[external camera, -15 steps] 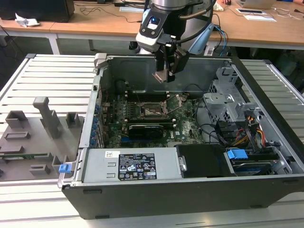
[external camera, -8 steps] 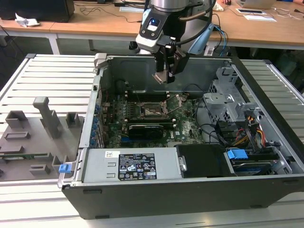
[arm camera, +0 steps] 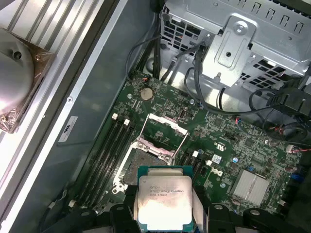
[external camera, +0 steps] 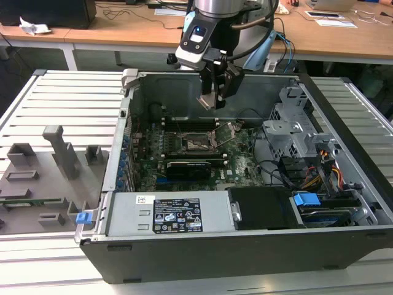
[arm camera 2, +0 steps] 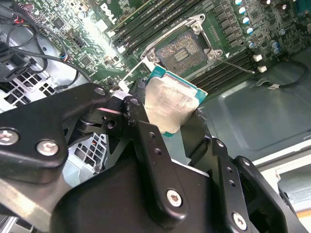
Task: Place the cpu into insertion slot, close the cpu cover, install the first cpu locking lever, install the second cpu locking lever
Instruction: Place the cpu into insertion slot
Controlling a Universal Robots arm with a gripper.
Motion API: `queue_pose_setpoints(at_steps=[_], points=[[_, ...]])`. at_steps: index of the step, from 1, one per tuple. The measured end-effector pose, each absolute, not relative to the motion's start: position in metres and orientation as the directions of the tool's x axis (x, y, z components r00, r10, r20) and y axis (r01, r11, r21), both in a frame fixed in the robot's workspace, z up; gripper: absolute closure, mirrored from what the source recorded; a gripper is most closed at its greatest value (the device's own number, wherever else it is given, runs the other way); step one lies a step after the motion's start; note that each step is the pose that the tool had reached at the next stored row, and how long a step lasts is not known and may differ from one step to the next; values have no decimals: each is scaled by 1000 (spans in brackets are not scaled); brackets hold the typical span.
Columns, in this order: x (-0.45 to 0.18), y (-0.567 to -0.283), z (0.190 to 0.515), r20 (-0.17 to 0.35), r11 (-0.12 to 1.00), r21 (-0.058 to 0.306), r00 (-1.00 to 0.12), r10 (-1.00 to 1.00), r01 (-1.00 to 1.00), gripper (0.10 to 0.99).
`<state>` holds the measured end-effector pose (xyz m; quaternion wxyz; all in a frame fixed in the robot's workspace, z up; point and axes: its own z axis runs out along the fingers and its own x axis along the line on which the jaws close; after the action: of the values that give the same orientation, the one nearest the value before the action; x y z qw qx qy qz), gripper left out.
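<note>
Between the arm's black jaws, which are closed on its two opposite edges, sits the cpu, a small flat square chip with a dull silver-grey metal top and a teal-green rim. In the exterior view it hangs in the air inside the open dark grey metal computer case, well clear of the parts below.

Beneath it lies the insertion slot, a small square black socket with a dark pin field and a thin silver rim. The slot is bare, and the cpu is apart from it. Just beside the slot, the cpu cover, a thin square silver metal frame with a large window cut through, stands swung open.

Both are set into the green circuit board, with long narrow black memory slots alongside the socket. In the exterior view a long black graphics card lies near the socket. The case rests on a slatted grey metal worktop.
</note>
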<state>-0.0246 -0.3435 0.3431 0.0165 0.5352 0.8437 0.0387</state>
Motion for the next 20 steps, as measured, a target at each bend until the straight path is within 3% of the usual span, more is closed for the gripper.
queue_pose_setpoints(at_steps=[13, 20], points=[[-25, -343, 337, 14, 420, 83, -422, 906, 904, 553], [-25, -343, 332, 14, 336, 82, -339, 941, 938, 553]])
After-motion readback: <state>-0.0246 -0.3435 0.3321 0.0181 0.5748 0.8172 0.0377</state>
